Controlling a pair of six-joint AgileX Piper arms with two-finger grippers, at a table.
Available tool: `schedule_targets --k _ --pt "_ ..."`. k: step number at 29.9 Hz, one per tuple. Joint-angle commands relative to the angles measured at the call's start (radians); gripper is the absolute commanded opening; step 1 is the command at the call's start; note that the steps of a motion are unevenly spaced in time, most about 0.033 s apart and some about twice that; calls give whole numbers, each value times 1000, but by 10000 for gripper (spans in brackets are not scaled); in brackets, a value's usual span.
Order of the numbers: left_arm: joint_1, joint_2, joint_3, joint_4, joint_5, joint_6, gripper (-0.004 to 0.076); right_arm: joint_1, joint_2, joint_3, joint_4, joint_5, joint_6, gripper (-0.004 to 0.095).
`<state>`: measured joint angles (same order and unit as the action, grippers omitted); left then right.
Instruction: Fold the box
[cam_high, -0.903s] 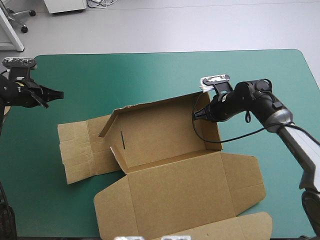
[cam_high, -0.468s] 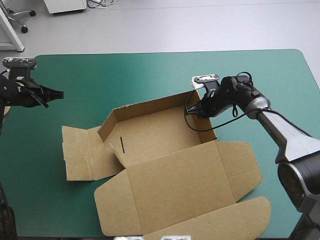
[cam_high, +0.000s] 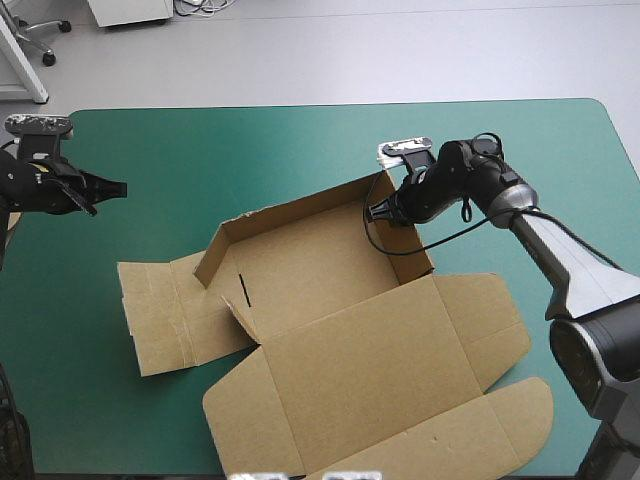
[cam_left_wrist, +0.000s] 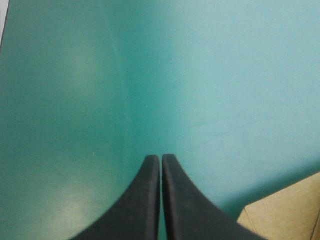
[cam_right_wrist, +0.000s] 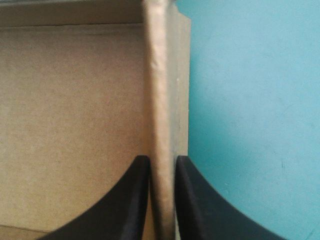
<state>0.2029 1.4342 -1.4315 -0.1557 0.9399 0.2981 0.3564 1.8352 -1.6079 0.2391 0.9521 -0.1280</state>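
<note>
The box blocks mid-table; near cover lies open.

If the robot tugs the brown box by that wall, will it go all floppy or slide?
Probably it slides: the box is stiff-looking board, and its right wall stands straight where the right gripper straddles it. It likely is light for its size, being one thin sheet. Lifted, the flat flaps might swing at their creases.

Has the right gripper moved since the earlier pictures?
Yes. The right gripper, opening around the box wall, has shifted leftward and toward the table's far edge.
</note>
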Motion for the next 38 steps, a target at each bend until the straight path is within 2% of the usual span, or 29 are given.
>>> schedule_targets --k 1,3,6,12,15,21,38 --pt "-1 -33 -36 -18 -54 -2 1 -4 -49 -50 -14 -19 2 296" --pt "-1 -33 -36 -18 -54 -2 1 -4 -49 -55 -16 -37 11 333" --pt "-1 -33 -36 -19 -54 -2 1 -4 -49 -56 -12 -49 26 334" --pt "-1 -33 -36 -30 -54 -2 1 -4 -49 -56 -37 1 10 353" --pt "-1 -33 -36 -30 -54 -2 1 -4 -49 -57 -50 31 12 389" --pt "-1 -33 -36 -32 -54 -2 1 -4 -49 -89 -39 172 14 441" --pt "-1 -33 -36 -46 -45 -2 1 -4 -49 -89 -39 201 26 543"
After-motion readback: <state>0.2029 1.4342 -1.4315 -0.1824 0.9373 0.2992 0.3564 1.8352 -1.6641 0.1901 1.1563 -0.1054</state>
